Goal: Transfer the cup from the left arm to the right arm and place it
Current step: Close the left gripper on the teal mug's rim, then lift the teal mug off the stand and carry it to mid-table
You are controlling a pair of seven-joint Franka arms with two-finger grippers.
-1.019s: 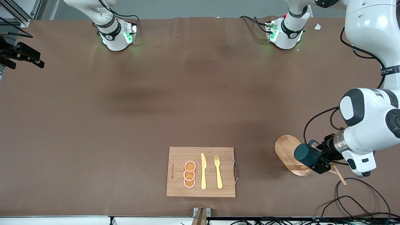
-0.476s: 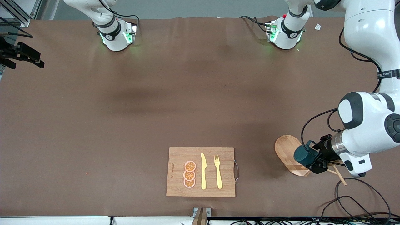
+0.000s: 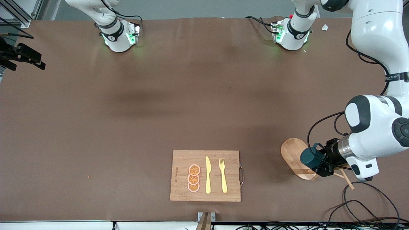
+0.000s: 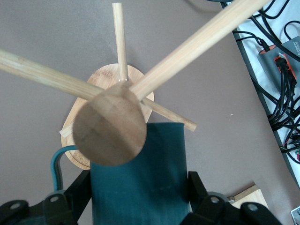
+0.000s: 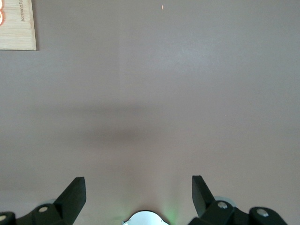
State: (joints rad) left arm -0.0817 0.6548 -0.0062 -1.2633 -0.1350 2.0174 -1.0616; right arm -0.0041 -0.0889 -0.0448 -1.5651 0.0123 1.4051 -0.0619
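Two arms work at this brown table (image 3: pixel 159 105), and only the left one is busy. The left gripper (image 3: pixel 322 162) is at the left arm's end of the table, over a wooden mug stand (image 3: pixel 292 153) with an oval base, and its fingers (image 4: pixel 77 199) press on both sides of the cup (image 3: pixel 311 158), so the claw is clamped on it. The cup is dark teal and lies on its side in the air, just beside the stand's pegs (image 4: pixel 119 40); in the left wrist view the round end of the stand's post (image 4: pixel 110 129) covers part of the cup (image 4: pixel 140 180), and the loop handle (image 4: pixel 56 161) shows at one side. The right gripper (image 5: pixel 139 197) hangs over bare table with its fingers wide apart and nothing between them; this arm waits. A wooden cutting board (image 3: pixel 182 159) lies nearer to the front camera, toward the middle, with three orange slices (image 3: pixel 194 178), a yellow knife (image 3: pixel 208 175) and a yellow fork (image 3: pixel 222 175) on it.
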